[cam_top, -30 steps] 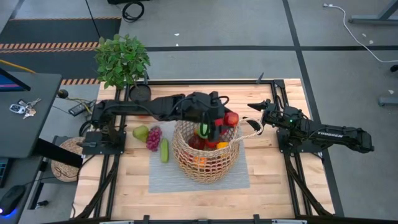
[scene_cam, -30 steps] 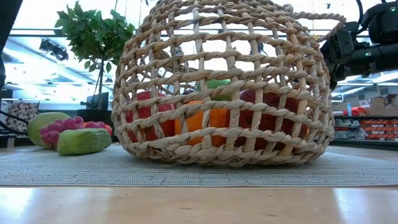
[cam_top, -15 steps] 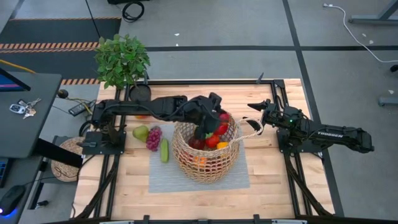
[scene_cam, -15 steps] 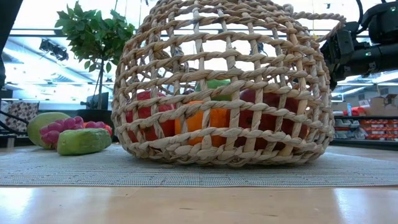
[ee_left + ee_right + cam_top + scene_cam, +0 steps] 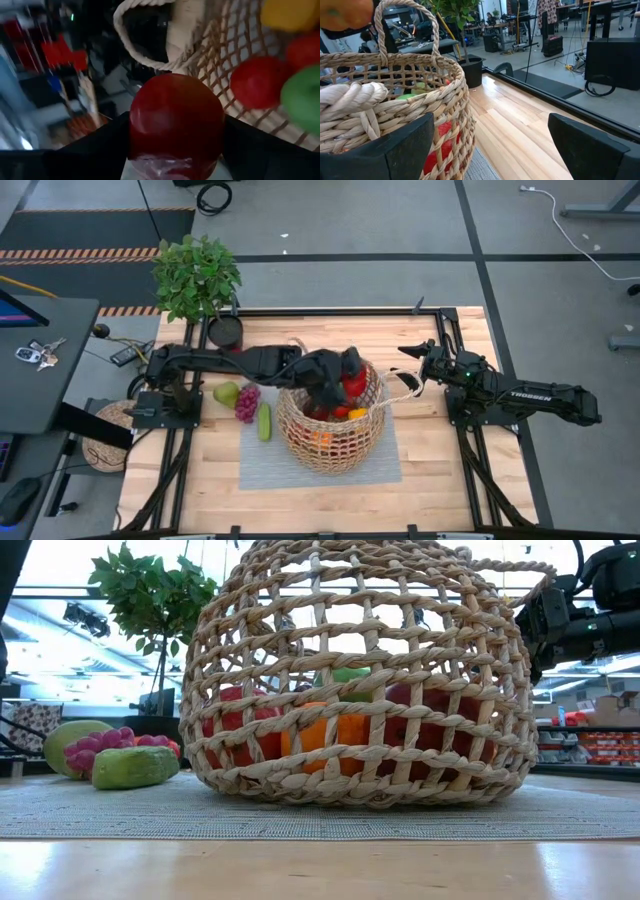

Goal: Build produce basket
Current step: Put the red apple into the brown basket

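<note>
Green pear (image 5: 226, 393), grapes (image 5: 247, 401) and cucumber (image 5: 264, 422) lie on the table just left of the basket (image 5: 331, 442), likely waiting their turn. Over the basket's mouth the left gripper (image 5: 349, 380) clasps a red apple (image 5: 175, 120), seemingly to lower it onto the fruit inside. The right gripper (image 5: 412, 358), fingers spread and empty, waits beside the basket's right handle, perhaps to steady it.

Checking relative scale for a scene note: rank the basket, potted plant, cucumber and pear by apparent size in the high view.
1. basket, clearly largest.
2. potted plant, its foliage somewhat smaller than the basket.
3. cucumber and pear: both small and look alike in size, so I won't rank them.
</note>
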